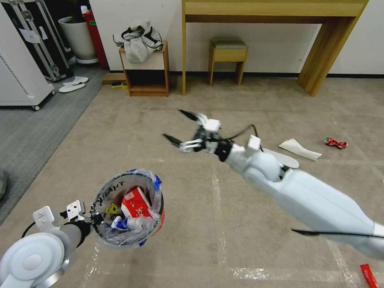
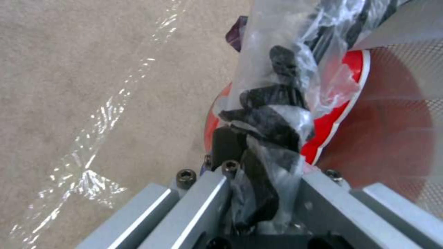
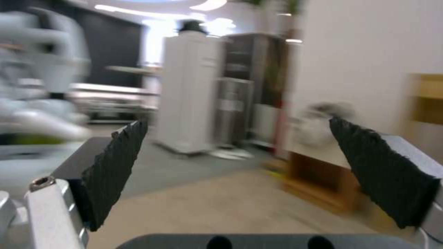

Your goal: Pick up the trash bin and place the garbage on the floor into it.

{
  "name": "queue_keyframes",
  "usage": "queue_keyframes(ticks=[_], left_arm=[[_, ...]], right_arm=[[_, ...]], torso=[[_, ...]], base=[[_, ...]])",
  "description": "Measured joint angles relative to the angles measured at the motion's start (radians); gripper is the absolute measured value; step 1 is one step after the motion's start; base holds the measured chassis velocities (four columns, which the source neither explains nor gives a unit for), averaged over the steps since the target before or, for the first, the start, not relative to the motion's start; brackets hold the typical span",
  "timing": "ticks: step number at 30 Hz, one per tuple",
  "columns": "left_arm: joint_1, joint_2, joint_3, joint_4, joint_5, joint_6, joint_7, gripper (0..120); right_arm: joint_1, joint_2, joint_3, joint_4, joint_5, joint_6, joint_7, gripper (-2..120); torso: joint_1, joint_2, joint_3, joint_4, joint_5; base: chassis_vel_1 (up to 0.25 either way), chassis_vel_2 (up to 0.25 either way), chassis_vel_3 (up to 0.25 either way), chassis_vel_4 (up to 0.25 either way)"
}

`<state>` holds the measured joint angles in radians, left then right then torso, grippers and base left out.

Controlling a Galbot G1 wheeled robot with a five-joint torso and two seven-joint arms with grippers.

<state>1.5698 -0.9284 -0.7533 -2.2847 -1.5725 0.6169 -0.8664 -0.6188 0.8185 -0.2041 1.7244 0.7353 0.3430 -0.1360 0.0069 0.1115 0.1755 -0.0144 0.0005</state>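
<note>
Left gripper clamps trash bin rim, holding it off floor to receive litter. Right gripper raised mid-air, spread wide, empty; flattened can well apart.

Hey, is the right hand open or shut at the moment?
Open. The right hand hangs above the floor with its two black fingers spread wide apart and nothing between them.

You see a greyish mesh trash bin, crinkly clear film liner; matt short-pile floor; ridged black rubbery pads.
</note>
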Motion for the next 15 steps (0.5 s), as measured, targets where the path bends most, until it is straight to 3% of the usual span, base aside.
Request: queue_keyframes(ticks=[5,7,15], left_arm=[[-0.001,-0.008,0.004,0.002,0.005,0.0,0.002,0],[-0.002,-0.011,0.004,0.007,0.006,-0.001,0.009,0],[-0.016,-0.012,0.016,0.028,0.008,-0.002,0.018,0]], right_arm=[[-0.152,0.019,0.132,0.0,-0.064,0.0,0.093,100],[-0.286,0.051,0.23,0.001,-0.117,-0.001,0.174,100],[-0.465,0.116,0.437,0.0,-0.182,0.001,0.212,100]], torso=[[0.0,0.0,0.0,0.0,-0.0003],[0.0,0.0,0.0,-0.0001,-0.0001],[0.0,0.0,0.0,0.0001,-0.0004]], base=[[0.0,0.0,0.0,0.0],[0.0,0.0,0.0,0.0],[0.0,0.0,0.0,0.0]])
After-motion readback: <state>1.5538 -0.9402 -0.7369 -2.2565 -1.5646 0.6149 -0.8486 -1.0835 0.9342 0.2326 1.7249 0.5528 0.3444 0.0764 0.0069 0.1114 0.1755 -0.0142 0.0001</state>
